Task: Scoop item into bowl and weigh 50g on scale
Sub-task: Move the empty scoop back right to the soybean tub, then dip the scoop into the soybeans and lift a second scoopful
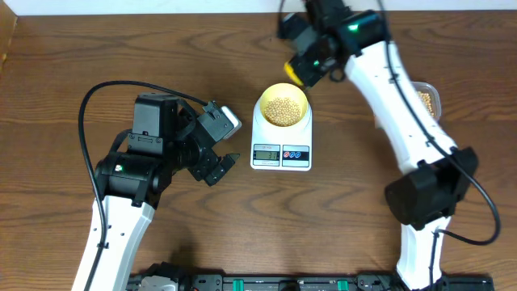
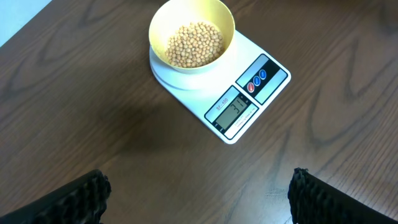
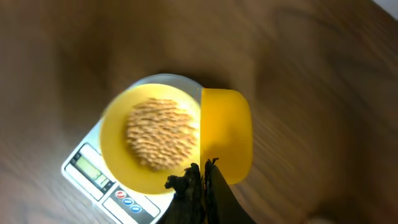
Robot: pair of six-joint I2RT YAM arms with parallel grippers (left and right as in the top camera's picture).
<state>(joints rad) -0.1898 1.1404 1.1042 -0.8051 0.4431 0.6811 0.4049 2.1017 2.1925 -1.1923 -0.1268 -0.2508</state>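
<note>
The beans [image 1: 282, 111] are lying heaped in the bowl [image 2: 160, 25], which is sitting on the platform of the scale [image 1: 281, 153] — we are holding the yellow scoop [image 3: 227, 134] right at the bowl's rim, our right gripper [image 3: 203, 171] clamping shut on its handle, while our left gripper [image 2: 198, 196] is hanging wide open beside the scale

Overhead looks straight down at the whole table [image 1: 65, 48]. Left wrist sees scale [image 2: 239, 106] and bowl [image 2: 186, 9] obliquely from nearby. Right wrist looks down close, blurred; all three share them.
</note>
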